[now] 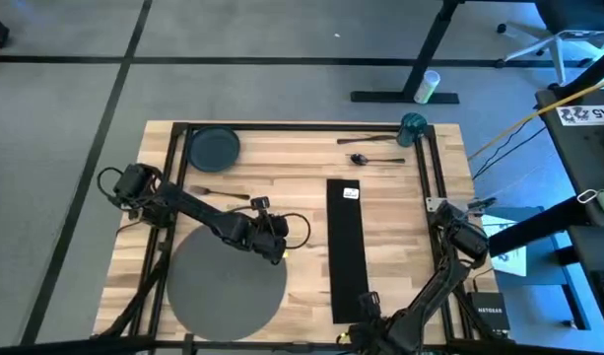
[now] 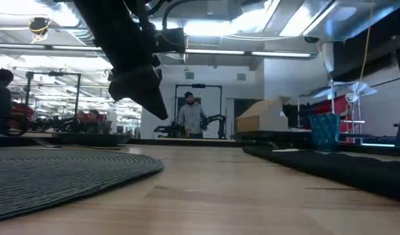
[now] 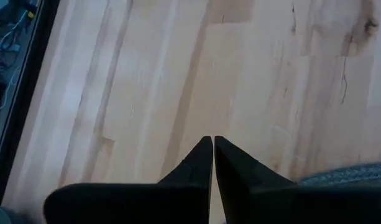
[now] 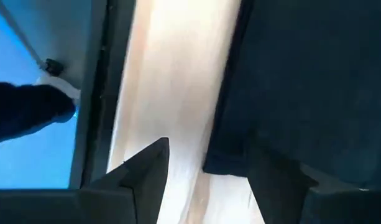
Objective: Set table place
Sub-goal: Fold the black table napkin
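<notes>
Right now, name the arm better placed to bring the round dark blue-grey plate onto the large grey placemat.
Probably the left: its gripper hovers beside the placemat, with the plate on its side. The right gripper sits by the black napkin.

Lower right of your high view: black box (image 1: 488,312) beside the bench reads "NETGEAR". Printing on the white sheet (image 1: 585,113), upper right, stays illegible.
</notes>
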Controlling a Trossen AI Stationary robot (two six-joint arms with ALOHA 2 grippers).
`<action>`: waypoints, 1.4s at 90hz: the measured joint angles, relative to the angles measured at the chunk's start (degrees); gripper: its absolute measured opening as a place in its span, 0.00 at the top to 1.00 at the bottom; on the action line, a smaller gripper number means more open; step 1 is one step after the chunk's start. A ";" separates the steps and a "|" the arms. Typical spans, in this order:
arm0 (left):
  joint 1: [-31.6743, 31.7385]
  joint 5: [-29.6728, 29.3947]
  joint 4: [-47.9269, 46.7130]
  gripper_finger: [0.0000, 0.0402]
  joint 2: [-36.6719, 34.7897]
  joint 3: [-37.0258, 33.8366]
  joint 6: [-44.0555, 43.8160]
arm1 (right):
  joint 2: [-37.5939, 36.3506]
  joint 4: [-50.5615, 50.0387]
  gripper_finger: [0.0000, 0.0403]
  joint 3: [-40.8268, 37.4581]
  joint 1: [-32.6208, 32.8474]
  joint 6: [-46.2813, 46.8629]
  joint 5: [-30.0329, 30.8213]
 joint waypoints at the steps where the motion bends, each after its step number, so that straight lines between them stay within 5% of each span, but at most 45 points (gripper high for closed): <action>1: 0.00 0.00 0.01 1.00 0.00 0.00 0.01 | 0.03 -0.12 0.52 0.00 -0.01 0.11 0.11; 29: 0.00 0.44 -0.08 1.00 0.00 0.00 0.46 | 2.07 -0.23 0.59 0.31 -0.74 0.17 -1.14; 57: -0.02 0.44 -0.02 1.00 0.00 0.00 0.06 | 2.29 -0.15 0.97 0.15 -0.70 0.22 -1.64; 94: -0.02 0.44 -0.01 1.00 0.00 0.00 -0.20 | 2.71 -10.31 1.00 9.02 -0.70 -2.13 1.47; 126: -0.77 0.45 0.08 1.00 0.00 0.00 -0.86 | 2.55 -28.37 1.00 21.02 -2.11 0.94 12.21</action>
